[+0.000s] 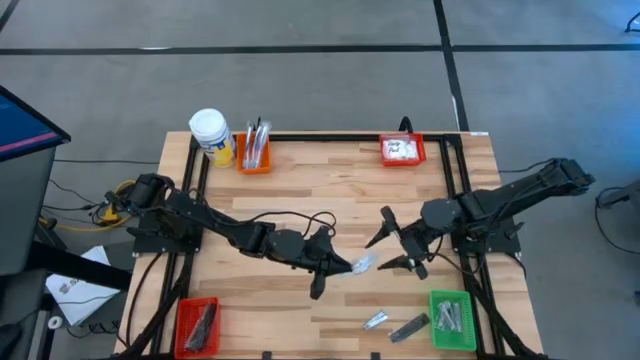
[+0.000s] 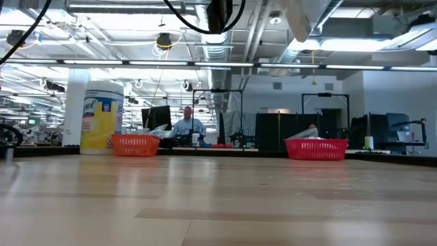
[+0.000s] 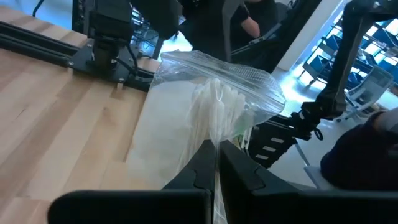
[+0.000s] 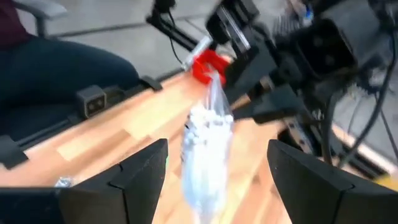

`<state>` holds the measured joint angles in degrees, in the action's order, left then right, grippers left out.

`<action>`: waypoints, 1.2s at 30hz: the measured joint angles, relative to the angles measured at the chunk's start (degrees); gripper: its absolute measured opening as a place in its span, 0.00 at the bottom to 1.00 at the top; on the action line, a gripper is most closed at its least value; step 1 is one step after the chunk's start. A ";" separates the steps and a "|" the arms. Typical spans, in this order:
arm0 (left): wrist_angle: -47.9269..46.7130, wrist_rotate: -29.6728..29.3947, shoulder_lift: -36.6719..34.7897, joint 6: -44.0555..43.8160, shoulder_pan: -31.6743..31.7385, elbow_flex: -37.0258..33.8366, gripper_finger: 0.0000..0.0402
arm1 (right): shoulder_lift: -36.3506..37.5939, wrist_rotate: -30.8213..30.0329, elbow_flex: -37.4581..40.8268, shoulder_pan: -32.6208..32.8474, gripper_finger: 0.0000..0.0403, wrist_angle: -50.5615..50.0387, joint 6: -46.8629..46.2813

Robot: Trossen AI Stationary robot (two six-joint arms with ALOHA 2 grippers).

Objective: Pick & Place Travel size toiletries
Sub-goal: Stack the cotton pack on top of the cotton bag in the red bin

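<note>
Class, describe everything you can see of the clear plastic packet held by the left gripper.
The clear plastic packet is a puffy, crinkled, see-through bag with whitish contents. The left gripper is shut on its lower edge, holding it above the wooden table near the middle. The right gripper waits open beside it, not touching.

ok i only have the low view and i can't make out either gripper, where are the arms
observer: the left gripper is mid-table, fingers shut on a clear packet.
operator: and the right one
observer: the right gripper faces that packet with its fingers wide open, not touching it.
operator: anything loose on the table
observer: a silvery sachet and a dark bar lie beside the green bin.
</note>
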<state>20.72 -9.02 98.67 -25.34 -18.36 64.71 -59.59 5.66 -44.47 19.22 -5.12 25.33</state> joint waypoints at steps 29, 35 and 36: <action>-1.85 -3.40 -0.04 1.05 0.82 0.02 0.00 | -4.50 -2.96 -5.44 -0.59 0.67 -7.82 -6.35; -1.80 -3.62 -0.04 1.23 0.82 0.02 0.00 | -4.50 -2.96 -5.44 -0.59 0.66 -7.96 -7.79; -1.80 -3.62 -0.04 1.38 0.82 0.02 0.00 | -4.50 -2.96 -5.44 -0.59 0.65 -7.96 -7.80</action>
<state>18.92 -12.64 98.63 -23.96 -17.54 64.73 -64.10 2.70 -49.91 18.63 -13.08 17.53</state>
